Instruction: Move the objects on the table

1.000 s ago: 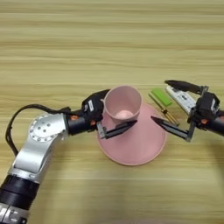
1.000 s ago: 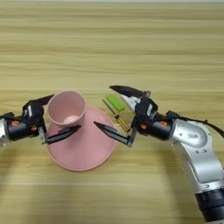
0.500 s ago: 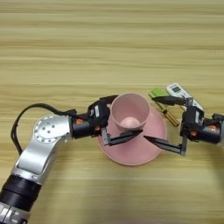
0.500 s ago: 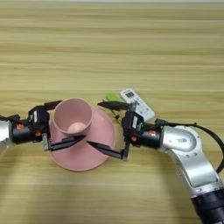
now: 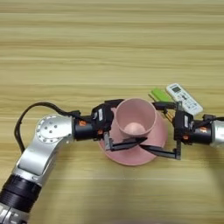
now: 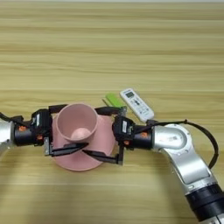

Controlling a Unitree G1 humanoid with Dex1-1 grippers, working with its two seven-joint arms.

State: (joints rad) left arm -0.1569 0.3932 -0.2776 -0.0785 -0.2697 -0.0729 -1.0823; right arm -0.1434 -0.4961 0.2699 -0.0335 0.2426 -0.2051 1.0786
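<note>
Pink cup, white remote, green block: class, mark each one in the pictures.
pink cup [image 5: 133,117], left eye view, inner wall.
white remote [image 6: 136,104], right eye view, button face.
green block [image 5: 158,94], left eye view, top face.

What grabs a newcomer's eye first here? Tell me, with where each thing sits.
The pink cup is held upright over the round pink plate at the table's near middle. The left gripper and right gripper reach in from either side, the left gripping the cup, the right open around it. Just beyond lie a white remote and a small green block.
</note>
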